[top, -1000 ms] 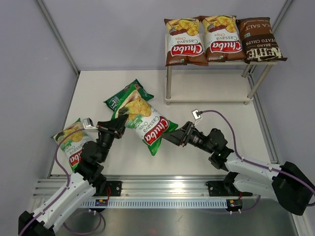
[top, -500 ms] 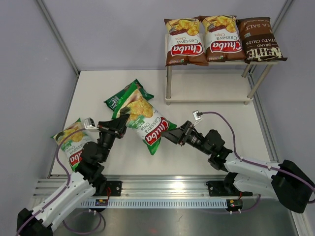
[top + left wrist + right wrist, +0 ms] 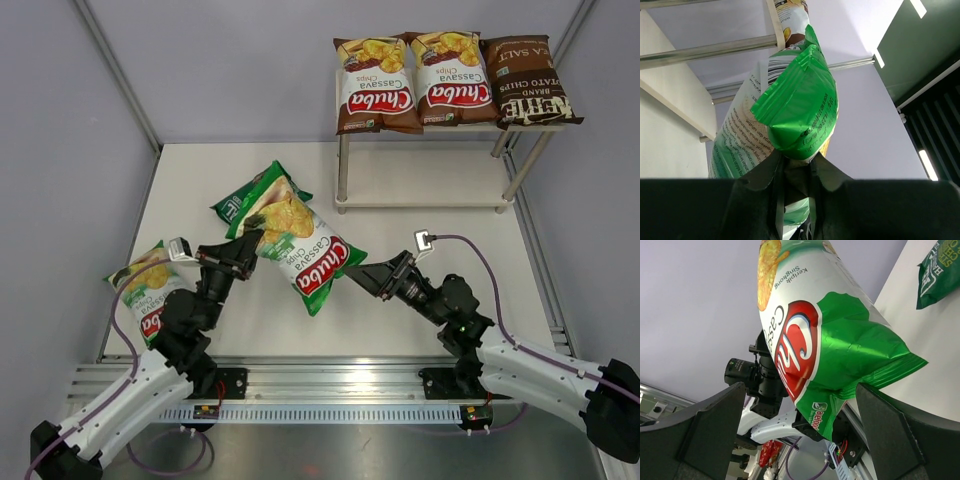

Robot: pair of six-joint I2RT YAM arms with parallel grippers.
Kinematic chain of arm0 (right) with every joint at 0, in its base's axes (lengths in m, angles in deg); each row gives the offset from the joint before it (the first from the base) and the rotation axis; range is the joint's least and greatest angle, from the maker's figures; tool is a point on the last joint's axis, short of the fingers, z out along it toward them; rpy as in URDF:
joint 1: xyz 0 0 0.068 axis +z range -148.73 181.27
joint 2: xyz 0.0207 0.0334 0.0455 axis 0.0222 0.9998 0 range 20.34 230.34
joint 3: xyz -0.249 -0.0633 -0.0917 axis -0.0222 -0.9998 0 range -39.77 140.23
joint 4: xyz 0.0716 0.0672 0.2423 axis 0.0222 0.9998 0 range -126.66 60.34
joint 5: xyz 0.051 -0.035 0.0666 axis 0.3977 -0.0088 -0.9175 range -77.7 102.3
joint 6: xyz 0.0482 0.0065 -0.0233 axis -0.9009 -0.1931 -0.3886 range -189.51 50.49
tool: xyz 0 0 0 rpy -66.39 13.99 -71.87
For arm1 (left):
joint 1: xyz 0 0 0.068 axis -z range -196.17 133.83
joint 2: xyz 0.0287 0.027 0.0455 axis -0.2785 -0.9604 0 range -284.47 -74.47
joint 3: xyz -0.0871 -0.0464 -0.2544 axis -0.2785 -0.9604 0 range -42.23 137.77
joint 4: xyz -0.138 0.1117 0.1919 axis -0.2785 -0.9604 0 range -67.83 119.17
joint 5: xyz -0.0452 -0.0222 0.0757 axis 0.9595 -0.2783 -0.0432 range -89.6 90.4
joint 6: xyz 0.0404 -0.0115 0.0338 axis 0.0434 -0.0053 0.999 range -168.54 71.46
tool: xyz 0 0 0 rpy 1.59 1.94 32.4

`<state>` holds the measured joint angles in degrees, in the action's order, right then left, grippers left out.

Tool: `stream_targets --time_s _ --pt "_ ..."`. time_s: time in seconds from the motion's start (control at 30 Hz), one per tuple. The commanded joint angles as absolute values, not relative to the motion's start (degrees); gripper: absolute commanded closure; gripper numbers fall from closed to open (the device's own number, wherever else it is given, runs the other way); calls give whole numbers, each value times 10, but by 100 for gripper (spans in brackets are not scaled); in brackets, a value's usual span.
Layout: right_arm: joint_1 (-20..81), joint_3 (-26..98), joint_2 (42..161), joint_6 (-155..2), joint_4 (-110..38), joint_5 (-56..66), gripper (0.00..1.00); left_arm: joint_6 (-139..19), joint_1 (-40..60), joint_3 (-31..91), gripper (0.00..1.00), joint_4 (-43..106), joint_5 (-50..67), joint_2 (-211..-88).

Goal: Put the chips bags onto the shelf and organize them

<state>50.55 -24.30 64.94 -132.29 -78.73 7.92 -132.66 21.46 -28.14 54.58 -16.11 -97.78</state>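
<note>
At 8 o'clock the left tool (image 3: 240, 262) is clamped on the top seam of a light-green Chuba bag (image 3: 300, 248), holding it off the desk (image 3: 200, 190), a handover by the look of it. The right tool (image 3: 358, 274) gapes wide just beside its lower corner, seemingly not touching. Next it should grip there, then carry toward the shelf (image 3: 430, 178) at 1 o'clock

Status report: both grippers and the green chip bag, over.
Left gripper shut on green bag, holding it off the table. Right gripper open, just short of the bag's lower corner. Nothing between bag and shelf.
</note>
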Motion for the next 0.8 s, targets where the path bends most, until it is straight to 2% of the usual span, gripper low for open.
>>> stream_targets --time_s 0.0,0.27,0.53,0.77 --pt "511 -232 650 -1323 -769 94 1 -1347 220 -249 100 634 -165 -1000" --pt "511 -232 666 -1338 -772 92 1 -1338 228 -231 100 648 -182 -1015" --pt "511 -252 615 -1351 -734 102 0 -1326 228 -213 100 620 -196 -1008" --pt "512 -225 666 -1309 -833 59 0 -1372 250 -225 100 713 -160 -1071"
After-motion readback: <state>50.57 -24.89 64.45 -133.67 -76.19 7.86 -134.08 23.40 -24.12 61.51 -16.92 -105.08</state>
